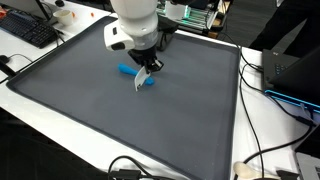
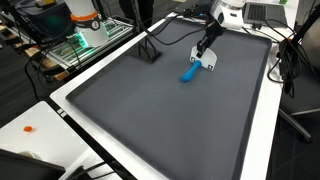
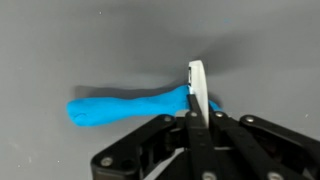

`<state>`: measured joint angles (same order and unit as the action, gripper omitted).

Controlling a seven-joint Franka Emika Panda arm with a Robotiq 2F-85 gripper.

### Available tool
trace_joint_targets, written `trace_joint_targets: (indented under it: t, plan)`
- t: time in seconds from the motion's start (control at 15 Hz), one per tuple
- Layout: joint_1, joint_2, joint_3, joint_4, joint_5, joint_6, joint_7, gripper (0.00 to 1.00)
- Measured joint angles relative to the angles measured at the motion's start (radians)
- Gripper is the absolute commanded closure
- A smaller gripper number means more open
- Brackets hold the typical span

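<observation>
Claw (image 3: 197, 113) clenched on a thin white blade (image 3: 196, 78), standing edge-up at the three o'clock end of a blue dough roll (image 3: 125, 108) lying on the grey mat (image 3: 60, 40). Probably light, stiff and slippery; pinch its flat faces.

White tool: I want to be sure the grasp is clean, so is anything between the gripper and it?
Nothing visible does. In the wrist view the gripper is shut directly on the white tool, with no other object between them.
</observation>
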<state>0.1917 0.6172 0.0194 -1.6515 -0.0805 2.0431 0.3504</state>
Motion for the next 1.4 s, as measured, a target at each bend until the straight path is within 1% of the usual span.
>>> trace_joint_targets:
  t: [0.67, 1.4]
  plan:
    - [-0.002, -0.017, 0.000, -0.021, 0.010, -0.017, -0.001, 0.99]
    - [-0.019, -0.088, 0.000, -0.031, 0.011, -0.016, -0.023, 0.99]
